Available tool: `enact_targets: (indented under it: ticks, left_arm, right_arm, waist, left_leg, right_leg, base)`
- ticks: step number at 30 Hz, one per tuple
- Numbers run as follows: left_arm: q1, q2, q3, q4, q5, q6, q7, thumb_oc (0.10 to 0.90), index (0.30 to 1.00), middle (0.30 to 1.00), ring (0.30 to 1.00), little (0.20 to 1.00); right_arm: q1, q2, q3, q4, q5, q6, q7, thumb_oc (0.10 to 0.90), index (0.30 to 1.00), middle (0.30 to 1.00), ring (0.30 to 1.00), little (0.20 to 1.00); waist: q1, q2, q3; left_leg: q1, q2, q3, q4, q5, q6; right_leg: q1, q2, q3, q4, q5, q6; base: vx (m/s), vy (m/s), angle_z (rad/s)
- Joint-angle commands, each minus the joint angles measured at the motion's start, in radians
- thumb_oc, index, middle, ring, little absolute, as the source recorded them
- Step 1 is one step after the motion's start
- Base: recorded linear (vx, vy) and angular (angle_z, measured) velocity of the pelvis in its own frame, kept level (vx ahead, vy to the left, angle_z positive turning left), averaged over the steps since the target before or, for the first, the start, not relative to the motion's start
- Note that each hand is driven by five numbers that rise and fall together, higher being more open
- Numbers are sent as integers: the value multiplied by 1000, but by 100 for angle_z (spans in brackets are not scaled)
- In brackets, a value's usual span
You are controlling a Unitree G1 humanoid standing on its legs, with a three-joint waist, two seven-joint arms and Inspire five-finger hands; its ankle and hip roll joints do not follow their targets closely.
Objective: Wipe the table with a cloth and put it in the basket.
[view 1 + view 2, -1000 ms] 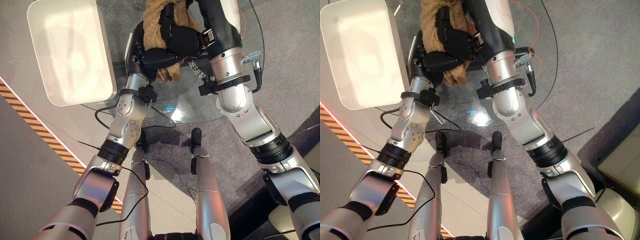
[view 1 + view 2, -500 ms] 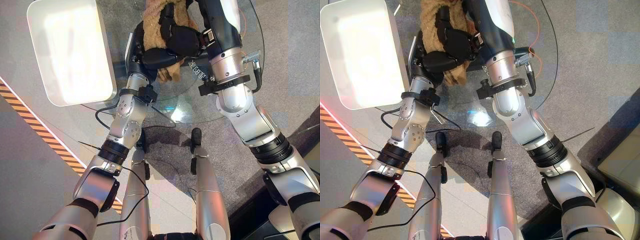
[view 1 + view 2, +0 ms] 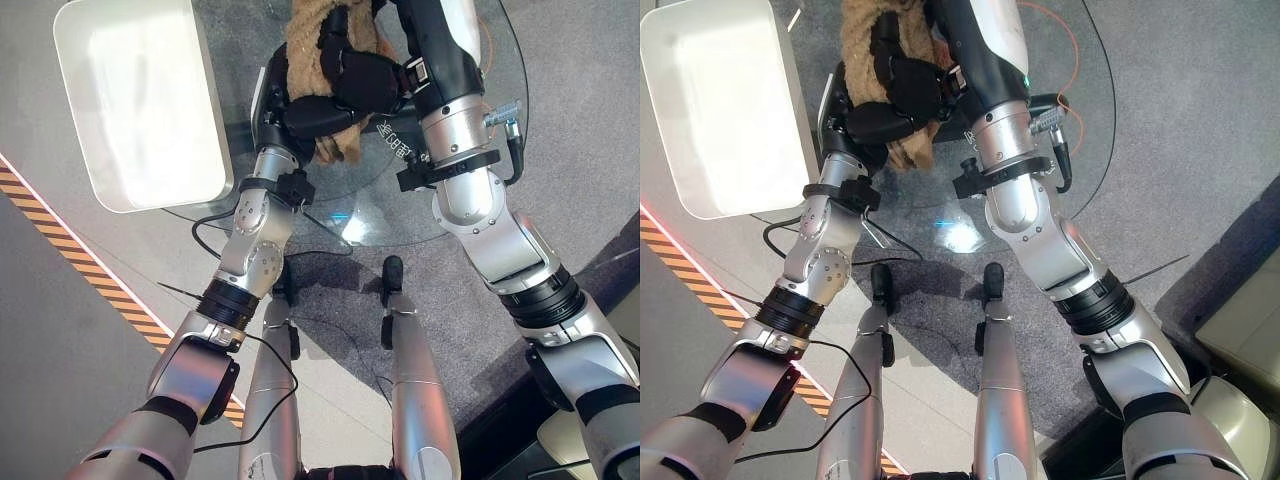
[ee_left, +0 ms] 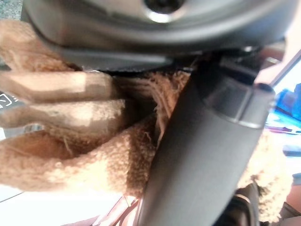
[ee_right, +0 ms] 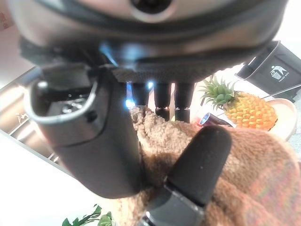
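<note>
Cloth (image 3: 312, 50) gripped by both robot hands (left (image 3: 318, 116), right (image 3: 362, 80)), fingers curled.

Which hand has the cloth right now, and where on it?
Both: right hand grips the brown cloth around its bunched middle; left hand clutches its lower folds.

One cloth (image 3: 312, 50) (tan, fluffy), one white basket (image 3: 140, 105), one glass table (image 3: 400, 190); two robot hands

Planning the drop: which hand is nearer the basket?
Left. The left hand grips the cloth just beside the basket; the right hand holds the cloth farther from it.
</note>
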Motion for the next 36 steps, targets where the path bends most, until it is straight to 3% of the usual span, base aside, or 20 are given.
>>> enact_targets:
  ticks: [1,36]
  left_arm:
    - [-92,-21,-8,-84,8,-74,-69,100,300,300,300,200]
    - [-95,-16,3,-80,-6,-82,-61,100,300,300,300,200]
  right_arm:
    - [-235,68,-117,-215,3,-131,-82,800,900,900,900,900]
    - [-232,66,-125,-214,-19,-137,-86,800,900,900,900,900]
  waist:
    - [6,-31,-26]
    - [5,-29,-27]
  left_leg:
    - [33,-91,53,-13,-41,72]
    - [28,-89,55,-23,-29,71]
  right_leg:
    - [77,134,-79,-88,-27,-81]
    - [70,134,-80,-98,-15,-82]
  base:
    - [0,0,0]
    - [0,0,0]
